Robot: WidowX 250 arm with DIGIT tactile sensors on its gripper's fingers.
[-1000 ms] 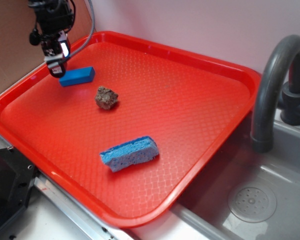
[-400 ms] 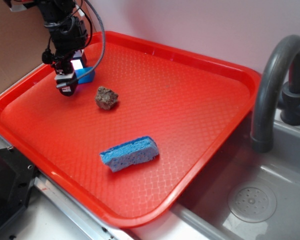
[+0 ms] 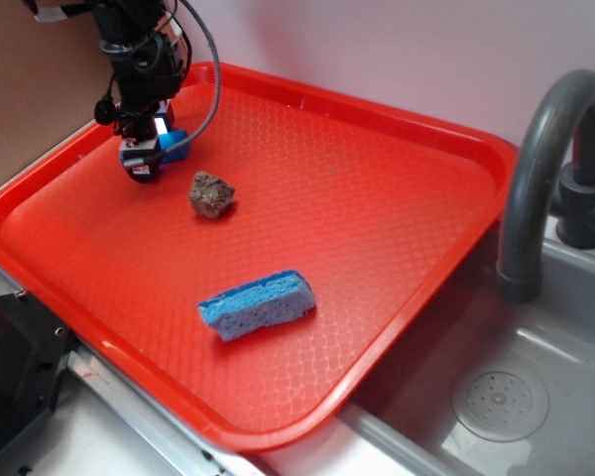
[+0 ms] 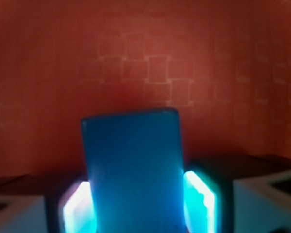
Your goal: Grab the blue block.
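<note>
The blue block (image 3: 175, 142) lies on the red tray (image 3: 377, 107) near its far left corner, mostly hidden by my gripper (image 3: 144, 162), which is down over it. In the wrist view the block (image 4: 132, 160) fills the space between my two fingers, and its far end sticks out past them. The left pad (image 4: 77, 204) and right pad (image 4: 200, 194) glow blue on either side of it, very close to its long sides. The jaws look open around the block, with no gaps showing.
A brown rock (image 3: 210, 193) sits just right of the gripper. A larger, lighter blue sponge (image 3: 257, 303) lies nearer the tray's front. A grey faucet (image 3: 535, 169) and a sink (image 3: 535, 397) are to the right of the tray.
My gripper has moved right and down, from beside the block's left end to low over it, so the fingers now straddle the block. The block, rock and sponge have not moved.
</note>
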